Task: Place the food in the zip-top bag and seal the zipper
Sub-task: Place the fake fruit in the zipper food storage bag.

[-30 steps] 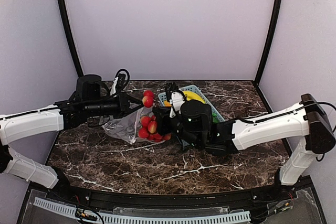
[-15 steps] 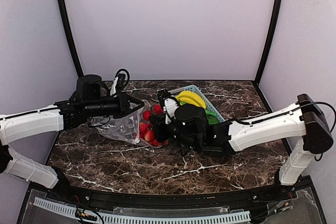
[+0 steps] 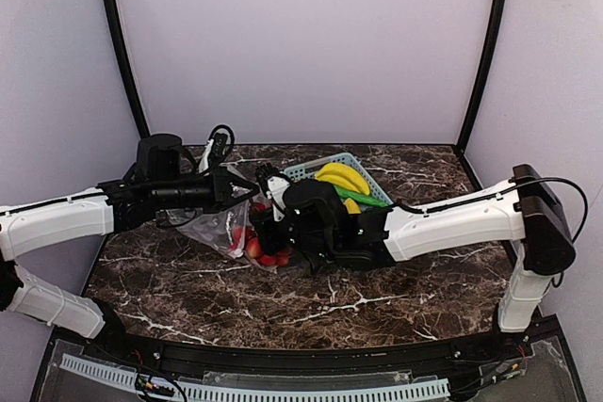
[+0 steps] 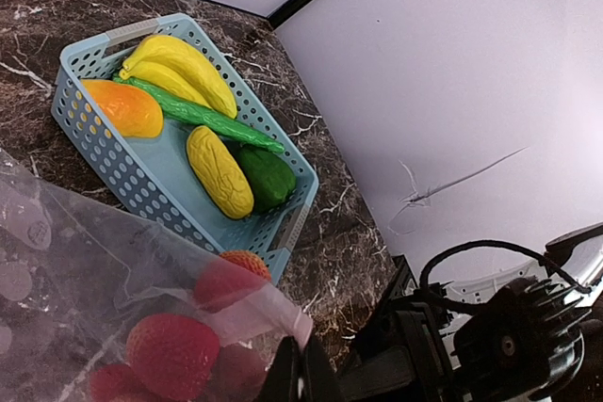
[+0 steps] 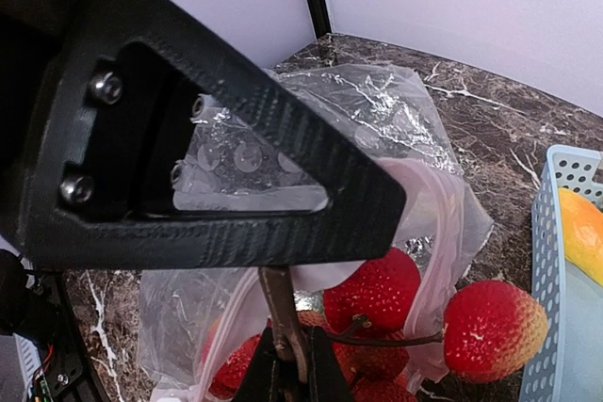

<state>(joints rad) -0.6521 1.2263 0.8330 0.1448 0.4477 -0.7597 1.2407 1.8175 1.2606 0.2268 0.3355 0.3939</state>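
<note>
The clear zip-top bag (image 3: 215, 225) lies left of centre with its pinkish zipper (image 5: 443, 233) edge lifted. My left gripper (image 3: 237, 185) is shut on that edge; it shows in the left wrist view (image 4: 301, 374). My right gripper (image 3: 267, 197) is shut on the brown stem (image 5: 283, 313) of a bunch of red strawberries (image 5: 377, 289), held at the bag's mouth. One strawberry (image 5: 492, 329) hangs outside the mouth. Yellow bananas (image 4: 184, 68), an orange piece (image 4: 122, 105) and green vegetables (image 4: 264, 176) lie in the basket.
The light-blue lattice basket (image 4: 94, 143) stands just right of the bag, also seen from above (image 3: 306, 169). The right arm (image 3: 443, 223) reaches across the table's middle. Dark marble table (image 3: 283, 298) spreads in front.
My right gripper has carried the strawberry bunch a little left, at the bag's mouth. The bananas in the basket have come into fuller view. The left gripper holds its place.
</note>
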